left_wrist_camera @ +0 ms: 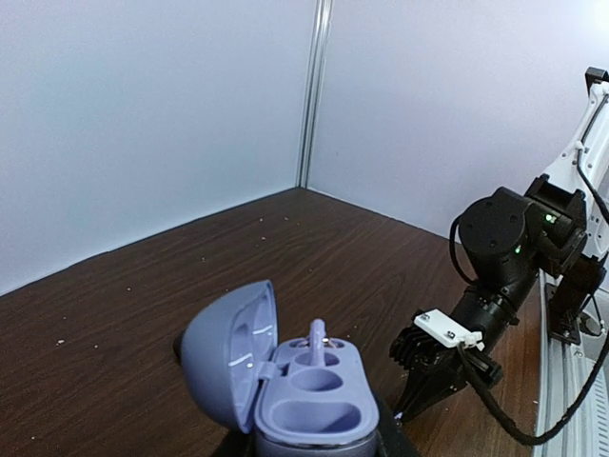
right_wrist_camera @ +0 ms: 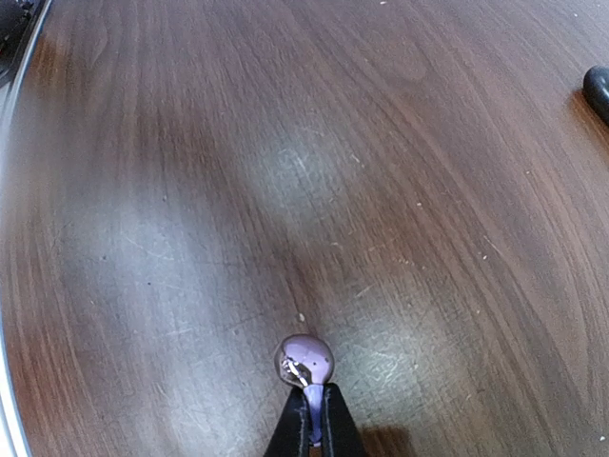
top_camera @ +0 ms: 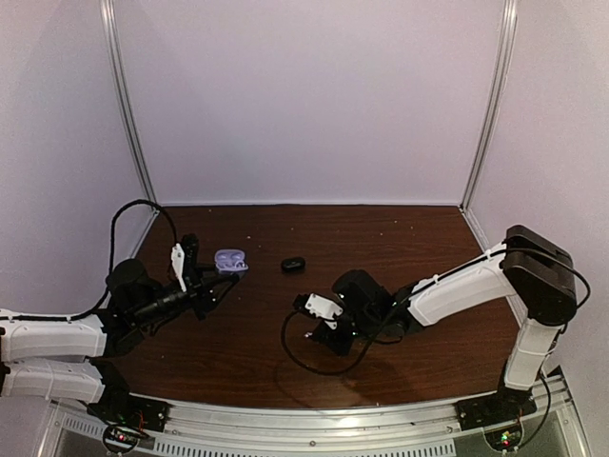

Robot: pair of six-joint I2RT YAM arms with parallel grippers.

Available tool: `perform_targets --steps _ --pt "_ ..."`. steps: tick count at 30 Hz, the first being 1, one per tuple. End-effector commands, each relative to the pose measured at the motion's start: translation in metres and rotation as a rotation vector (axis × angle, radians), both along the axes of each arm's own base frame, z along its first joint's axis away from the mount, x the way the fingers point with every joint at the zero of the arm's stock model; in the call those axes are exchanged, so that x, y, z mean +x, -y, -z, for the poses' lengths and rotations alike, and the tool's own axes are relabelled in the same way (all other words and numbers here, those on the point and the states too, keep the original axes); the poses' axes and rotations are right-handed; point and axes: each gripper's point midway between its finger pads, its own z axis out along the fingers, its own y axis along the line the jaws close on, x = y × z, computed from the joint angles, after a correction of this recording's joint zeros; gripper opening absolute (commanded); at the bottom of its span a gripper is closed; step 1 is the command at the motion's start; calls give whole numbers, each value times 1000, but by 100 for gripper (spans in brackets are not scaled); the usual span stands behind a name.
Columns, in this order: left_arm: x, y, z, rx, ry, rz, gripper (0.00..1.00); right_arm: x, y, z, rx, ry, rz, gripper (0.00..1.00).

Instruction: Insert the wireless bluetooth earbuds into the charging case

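Shows left gripper (top_camera: 226, 273) clamped on open charging case (left_wrist_camera: 309, 409), one earbud (left_wrist_camera: 317, 335) upright in a well ahead of it. Shows right gripper (right_wrist_camera: 314, 428) pinched, seemingly on stem of second earbud (right_wrist_camera: 304, 360), just ahead on desk (right_wrist_camera: 285, 143).

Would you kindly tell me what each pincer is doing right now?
Left pincer: closed, holding the case.
Right pincer: closed, pinching an earbud.

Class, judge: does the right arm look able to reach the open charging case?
Probably yes: bare table separates the right gripper, pinching an earbud, from the charging case, held lid-open by the left gripper.
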Motion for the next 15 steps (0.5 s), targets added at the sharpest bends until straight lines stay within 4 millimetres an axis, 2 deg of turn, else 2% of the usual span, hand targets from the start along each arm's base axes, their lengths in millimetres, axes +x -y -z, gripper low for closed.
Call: perform_targets --steps 1,4,7,12,15 --pt "-6 2 -15 -35 71 26 0 -1 5 -9 3 4 5 0" --pt "-8 4 -15 -35 77 40 0 -4 6 -23 26 17 1 0" --pt "-11 5 -16 -37 87 56 0 -11 6 -47 50 48 -13 0" --pt "-26 13 -20 -54 122 153 0 -29 11 -106 119 90 -39 0" --pt "-43 23 -24 -59 163 243 0 -40 15 -151 191 121 -62 0"
